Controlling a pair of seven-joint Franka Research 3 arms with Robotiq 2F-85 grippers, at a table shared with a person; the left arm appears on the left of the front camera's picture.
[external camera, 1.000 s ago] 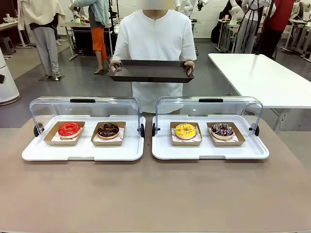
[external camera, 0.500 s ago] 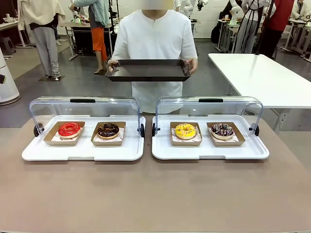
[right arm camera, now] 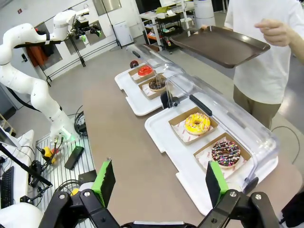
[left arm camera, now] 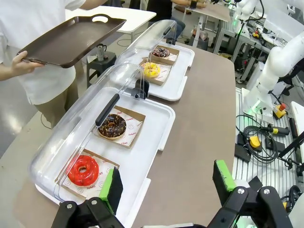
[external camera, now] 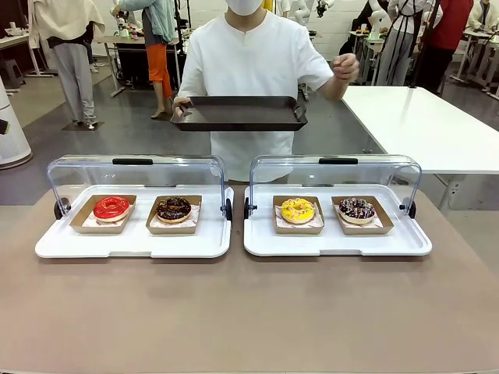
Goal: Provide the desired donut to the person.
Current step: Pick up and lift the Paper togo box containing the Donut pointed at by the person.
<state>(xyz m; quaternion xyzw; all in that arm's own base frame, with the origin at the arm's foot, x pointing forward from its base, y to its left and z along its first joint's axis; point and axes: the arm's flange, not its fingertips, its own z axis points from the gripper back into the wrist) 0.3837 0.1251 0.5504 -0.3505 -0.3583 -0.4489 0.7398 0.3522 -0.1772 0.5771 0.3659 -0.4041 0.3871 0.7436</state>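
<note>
Person point(external camera: 249, 78): plain white shirt point(external camera: 234, 54), short sleeves, no collar, small notch at the neck. Khaki trousers point(right arm camera: 256, 102) below.

Left gripper point(left arm camera: 168, 180): black linked fingers, bright green pads point(left arm camera: 109, 187) on the inner faces, round silver pins point(left arm camera: 239, 191) at the finger joints.

Right gripper point(right arm camera: 159, 183): same build. Black fingers, green pads, silver pins at the links.

Right arm point(left arm camera: 280, 61), seen from the left wrist: glossy white, thick rounded segments, green glow at the foot, black cables point(left arm camera: 259, 130) beside it.

Left arm point(right arm camera: 28, 71), seen from the right wrist: white rounded segments, green glow low at the foot.
</note>
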